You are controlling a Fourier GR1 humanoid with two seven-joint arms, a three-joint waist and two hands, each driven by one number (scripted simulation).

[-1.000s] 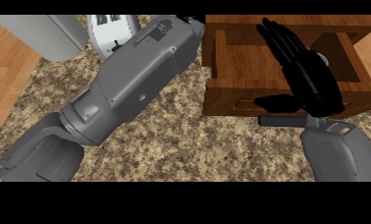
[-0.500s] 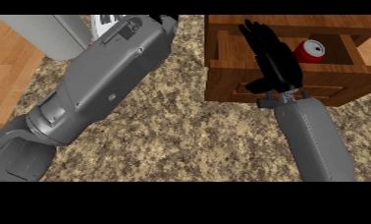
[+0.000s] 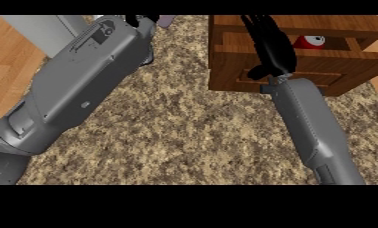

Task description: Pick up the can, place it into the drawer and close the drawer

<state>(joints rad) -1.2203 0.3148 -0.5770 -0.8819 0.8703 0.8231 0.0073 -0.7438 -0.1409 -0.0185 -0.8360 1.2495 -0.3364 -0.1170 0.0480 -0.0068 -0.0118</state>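
Observation:
A red can (image 3: pixel 310 42) lies inside the wooden drawer (image 3: pixel 325 67) at the upper right, partly hidden behind the drawer's front. My right hand (image 3: pixel 270 47) is open, its straight fingers reaching up over the drawer's front, just left of the can. My left forearm crosses the view's left half; of my left hand (image 3: pixel 142 20) only a bit shows at the top edge, so its fingers cannot be made out.
The speckled stone counter (image 3: pixel 184 122) fills the middle. A grey appliance (image 3: pixel 52 32) stands at the upper left, with wooden floor (image 3: pixel 15 67) at the far left edge.
My right hand has shifted left and turned edge-on over the drawer's front. The drawer shows less of its inside and the can sits nearer the top edge. The left forearm moved slightly.

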